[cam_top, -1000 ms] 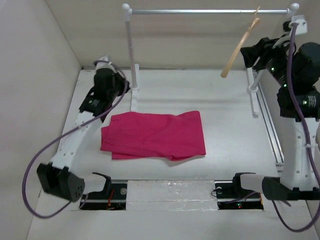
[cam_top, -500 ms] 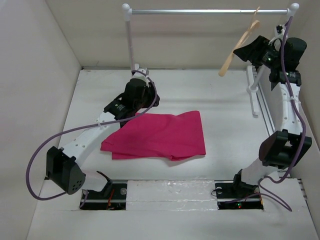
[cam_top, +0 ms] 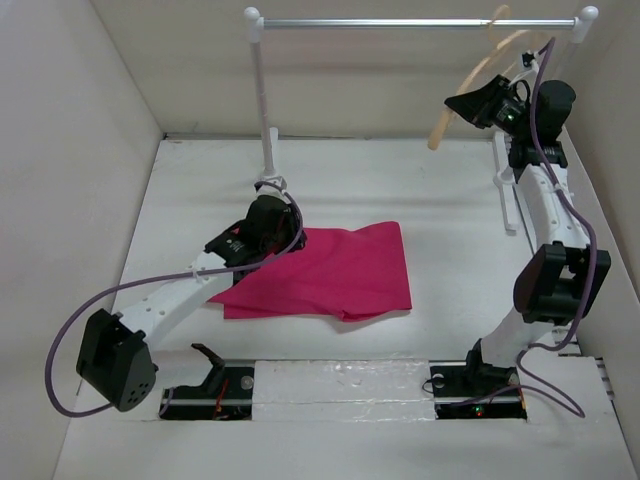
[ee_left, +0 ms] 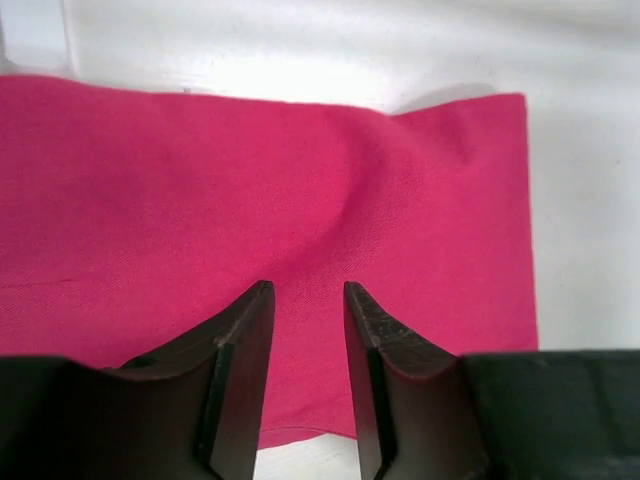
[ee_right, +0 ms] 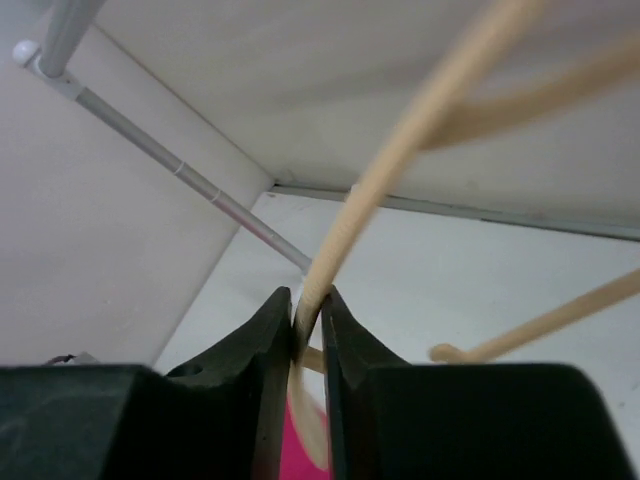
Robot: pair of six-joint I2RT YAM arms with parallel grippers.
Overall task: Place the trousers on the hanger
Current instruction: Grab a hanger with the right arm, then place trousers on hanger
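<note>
While the bright magenta-pink cloth trousers point(cam_top: 340, 270) lie folded flat near the middle of the white table point(cam_top: 460, 260), the left gripper point(cam_top: 283, 238) hangs low over their far left corner, at the end of an arm that reaches in from the near left. In the left wrist view the left gripper point(ee_left: 305, 300) has its two dark fingers point(ee_left: 245, 340) standing a little apart, with a narrow gap and nothing caught between them. The trousers point(ee_left: 200, 180) fill most of that view beneath the fingers, a soft crease runs up the cloth from the gap, and bare table shows past the cloth's right edge. Whether the fingertips touch the cloth cannot be told.

The right arm rises tall along the right side, and the right gripper point(cam_top: 462, 104) sits high at the far right, just under the white-and-silver clothes rail point(cam_top: 400, 22). The slim curved pale tan wooden hanger point(cam_top: 440, 132) hangs tilted there, its top up by the right end of the bar and its lower end pointing down and to the left. It looks blurred from above. Seen from the right wrist, the right gripper point(ee_right: 308, 310) is pinched tight on one curved arm of the hanger point(ee_right: 420, 110), a dark finger pressed to each side of the wood. The hanger is well apart from the trousers.
</note>
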